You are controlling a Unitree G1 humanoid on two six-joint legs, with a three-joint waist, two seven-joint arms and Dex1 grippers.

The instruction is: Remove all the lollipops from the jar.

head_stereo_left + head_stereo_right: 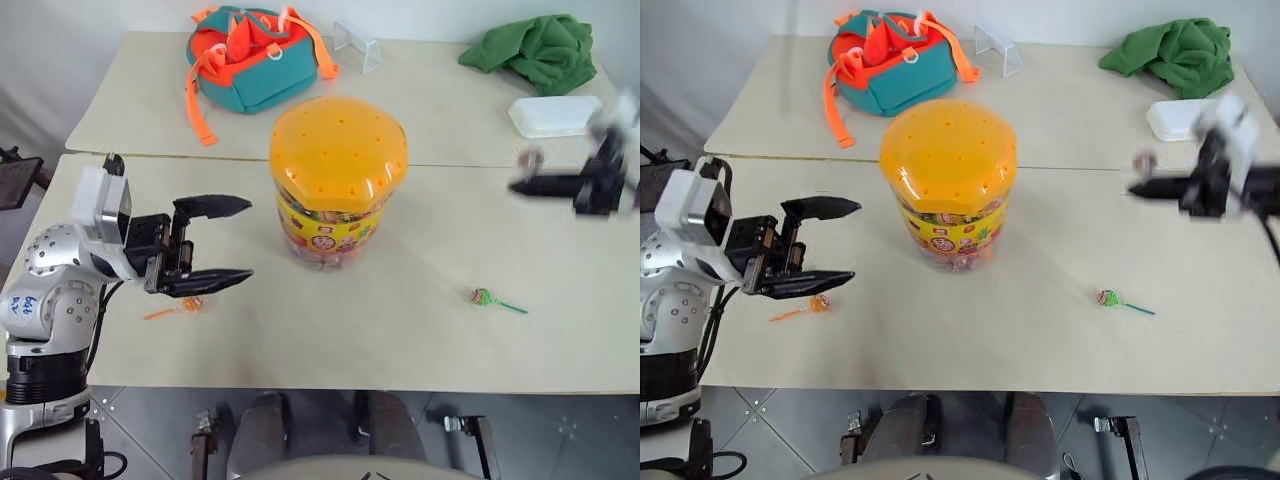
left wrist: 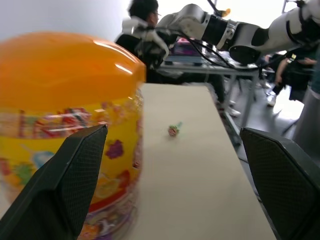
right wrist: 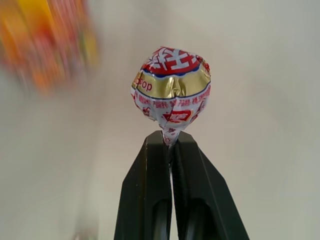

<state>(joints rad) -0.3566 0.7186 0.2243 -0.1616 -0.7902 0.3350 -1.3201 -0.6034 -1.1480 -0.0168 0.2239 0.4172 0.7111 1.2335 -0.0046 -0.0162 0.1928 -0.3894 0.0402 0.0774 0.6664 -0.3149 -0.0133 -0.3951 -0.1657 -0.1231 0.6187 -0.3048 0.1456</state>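
Tabletop as I see it from the head camera. The jar (image 1: 337,180), a clear tub with a domed orange lid and a yellow-red label, stands upright near the middle of the table (image 1: 400,340). My left gripper (image 1: 228,240) hangs just to its left, jaws spread wide and empty, pointing toward the jar. Under it lies an orange lollipop (image 1: 190,304); a green lollipop (image 1: 482,296) lies to the jar's right, well apart. My right gripper (image 3: 172,145) is far right above the table, jaws pinched tight on the stick of a red-and-gold wrapped lollipop (image 3: 171,87). Behind: a teal-and-orange bag (image 1: 255,55), a green cloth (image 1: 535,50).
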